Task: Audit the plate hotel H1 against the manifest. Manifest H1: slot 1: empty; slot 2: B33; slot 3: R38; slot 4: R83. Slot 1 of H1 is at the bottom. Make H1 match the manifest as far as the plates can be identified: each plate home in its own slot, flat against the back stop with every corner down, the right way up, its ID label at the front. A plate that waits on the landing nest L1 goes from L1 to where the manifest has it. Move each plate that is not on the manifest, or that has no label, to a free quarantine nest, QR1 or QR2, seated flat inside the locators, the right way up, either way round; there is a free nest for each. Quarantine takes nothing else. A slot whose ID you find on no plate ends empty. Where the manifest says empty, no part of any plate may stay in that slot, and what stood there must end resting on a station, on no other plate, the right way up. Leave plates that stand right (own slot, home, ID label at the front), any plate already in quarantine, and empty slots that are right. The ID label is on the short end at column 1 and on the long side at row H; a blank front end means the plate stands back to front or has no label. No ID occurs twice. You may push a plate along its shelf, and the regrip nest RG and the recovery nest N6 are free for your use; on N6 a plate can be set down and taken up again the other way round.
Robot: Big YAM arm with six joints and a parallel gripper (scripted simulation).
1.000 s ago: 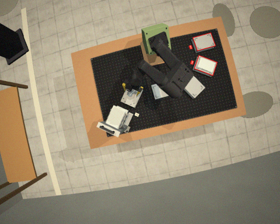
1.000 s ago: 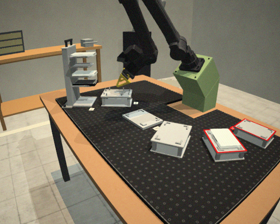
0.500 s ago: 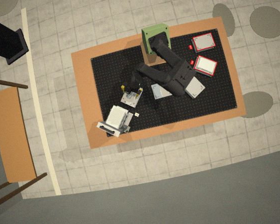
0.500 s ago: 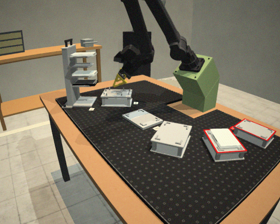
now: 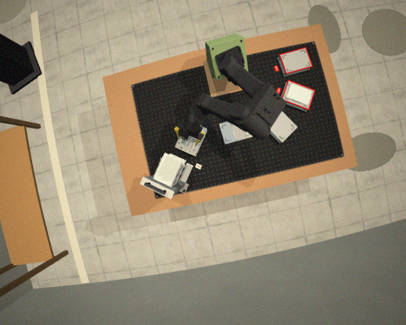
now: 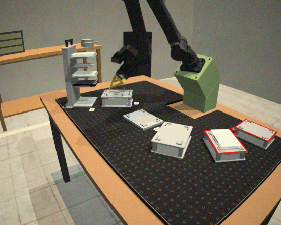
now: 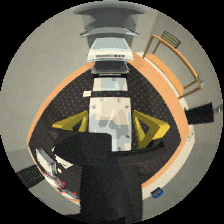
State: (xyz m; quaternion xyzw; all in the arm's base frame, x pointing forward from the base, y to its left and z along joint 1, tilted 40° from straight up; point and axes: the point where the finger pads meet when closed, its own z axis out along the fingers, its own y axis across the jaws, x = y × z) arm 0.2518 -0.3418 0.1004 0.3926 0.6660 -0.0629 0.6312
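Note:
The plate hotel H1 stands at the table's left end; it also shows in the top view and at the top of the wrist view. A white plate lies on its top shelf. Lower down are another white plate and, under it, a dark plate. Their labels are too small to read. My gripper is open and empty, its yellow fingers spread a little above a pinned grey nest beside the hotel. In the wrist view the fingers straddle this nest.
Two red-edged quarantine nests sit at the right: one holds a white plate, the other is bare. A flat nest and a raised grey nest lie mid-table. The green arm base stands behind.

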